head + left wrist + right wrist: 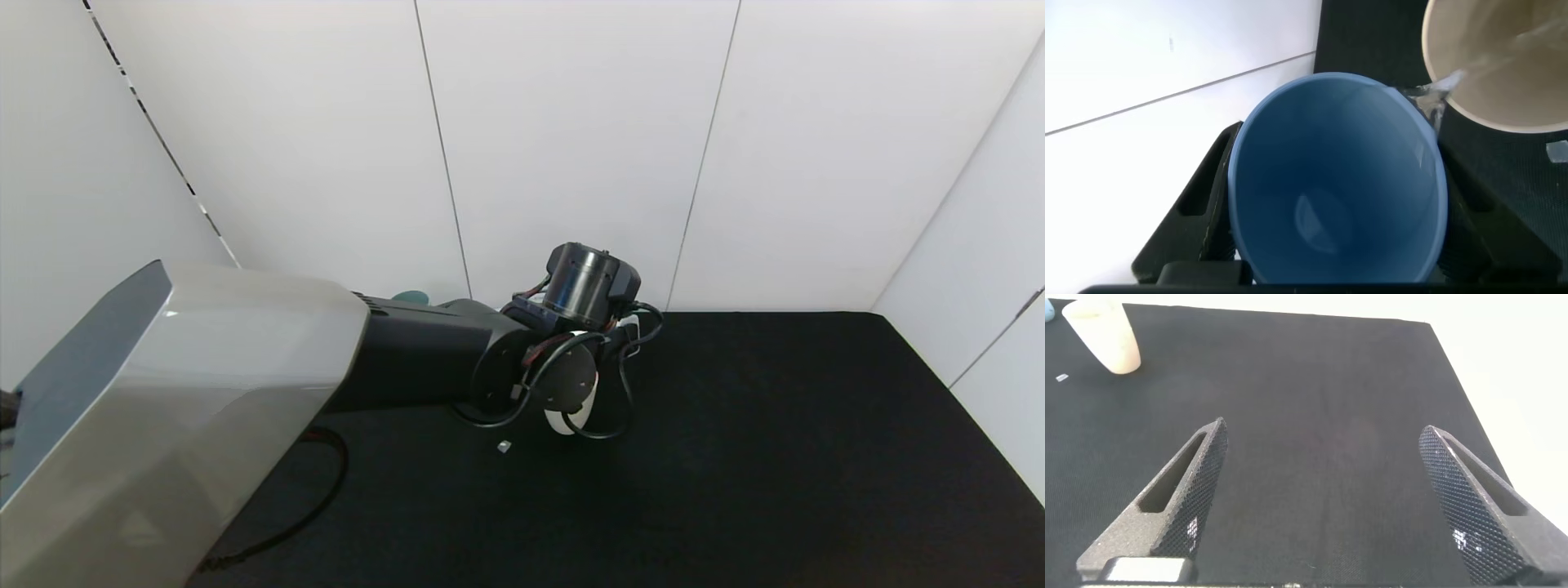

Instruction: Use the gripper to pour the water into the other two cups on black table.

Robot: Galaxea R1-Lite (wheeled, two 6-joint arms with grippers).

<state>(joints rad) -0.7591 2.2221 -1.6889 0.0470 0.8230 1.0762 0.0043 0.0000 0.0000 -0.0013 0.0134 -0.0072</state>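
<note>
Left gripper (1331,269) clamps the tilted blue cup (1335,180), water streaming into the cream cup (1503,65) at its 1 o'clock. The left arm (424,351) hides the teal cup (411,297). Right gripper (1331,498) hangs wide open, holding nothing, over the table (1331,392); a small grey box (504,446) lies nearby.

A robot test cell in a lab, by the look of it. Plain white wall panels (571,147) enclose a worktop (775,457) draped in matte black cloth, beyond and beneath the left end effector (584,384).
</note>
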